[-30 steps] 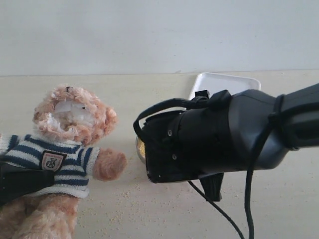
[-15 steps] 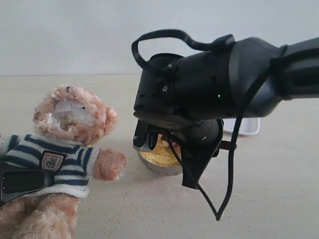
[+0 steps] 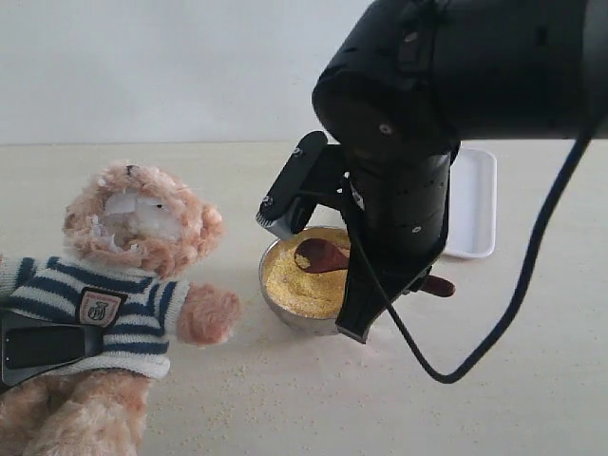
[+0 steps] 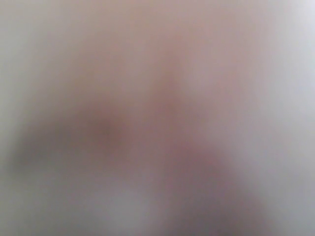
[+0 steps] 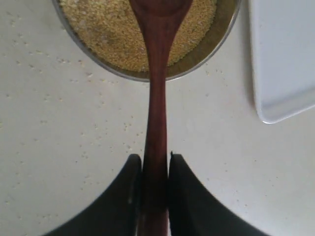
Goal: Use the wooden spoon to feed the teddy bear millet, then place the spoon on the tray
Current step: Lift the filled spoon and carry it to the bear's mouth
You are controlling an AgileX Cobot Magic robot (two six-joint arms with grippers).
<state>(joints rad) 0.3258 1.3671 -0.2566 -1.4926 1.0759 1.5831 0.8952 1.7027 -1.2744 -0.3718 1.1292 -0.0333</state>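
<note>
The right claw pinches the spoon tight at its handle's end, scoop over the millet. Stiff, light wood, but grains spill, so keep it level. Of the left claw I can't tell.

The pale table carries 1 teddy bear at the left, 1 metal bowl mid-table, 1 white tray just beyond it, and scattered millet grains.

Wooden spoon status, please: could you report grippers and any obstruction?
Right gripper shut on wooden spoon handle. Left gripper against teddy bear, grip unclear. Spoon's bowl on the millet, few grains aboard. Nothing seen between metal bowl and bear.
</note>
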